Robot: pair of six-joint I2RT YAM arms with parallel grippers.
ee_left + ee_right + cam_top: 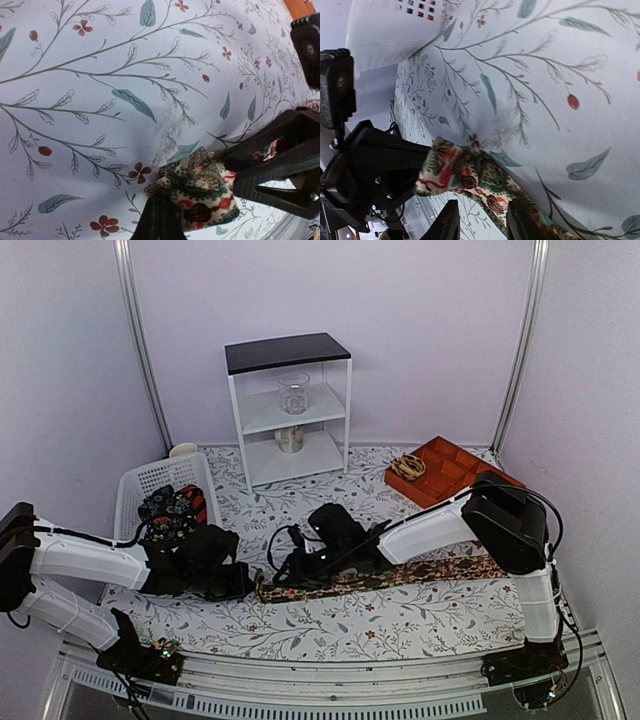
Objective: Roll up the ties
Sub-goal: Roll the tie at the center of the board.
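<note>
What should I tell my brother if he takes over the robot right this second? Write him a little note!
Left gripper: jaws shut on the left end of the tie, which looks bunched or folded over there.
Right gripper: jaws open, one on each side of the tie, just beside that end.
The rest of the tie lies flat across the table toward the right.
White basket: holds dark and red bundles, probably ties already rolled.
Done: this roll is barely started.
Left: roll the whole length, then probably put it in the basket.
</note>
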